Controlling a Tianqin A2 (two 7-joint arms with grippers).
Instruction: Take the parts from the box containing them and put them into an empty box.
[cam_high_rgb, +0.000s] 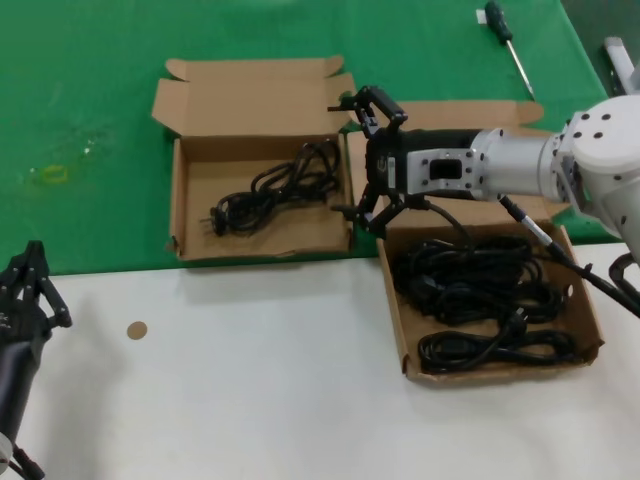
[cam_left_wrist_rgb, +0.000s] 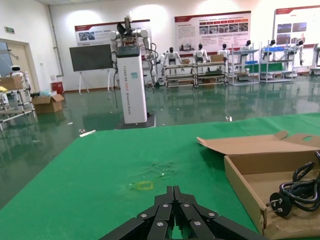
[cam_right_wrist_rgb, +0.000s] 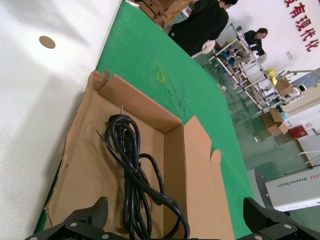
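Note:
The box containing the parts (cam_high_rgb: 592, 322) lies at the right, with several coiled black cords (cam_high_rgb: 470, 275) in it. The narrower box (cam_high_rgb: 178, 195) at the left holds one black cord (cam_high_rgb: 275, 190) (cam_right_wrist_rgb: 132, 170) (cam_left_wrist_rgb: 295, 190). My right gripper (cam_high_rgb: 362, 160) (cam_right_wrist_rgb: 175, 214) hovers open over the seam between the two boxes, at the narrow box's right wall. Nothing sits between its fingers. Its wrist view looks down on the single cord and the box wall (cam_right_wrist_rgb: 172, 150). My left gripper (cam_high_rgb: 35, 270) (cam_left_wrist_rgb: 174, 192) waits shut at the near left, well clear of both boxes.
A black-handled screwdriver (cam_high_rgb: 510, 45) lies on the green mat (cam_high_rgb: 90, 120) at the far right. A small brown round mark (cam_high_rgb: 137, 329) shows on the white table (cam_high_rgb: 250, 380) in front. The narrow box's lid (cam_high_rgb: 255, 95) lies open toward the back.

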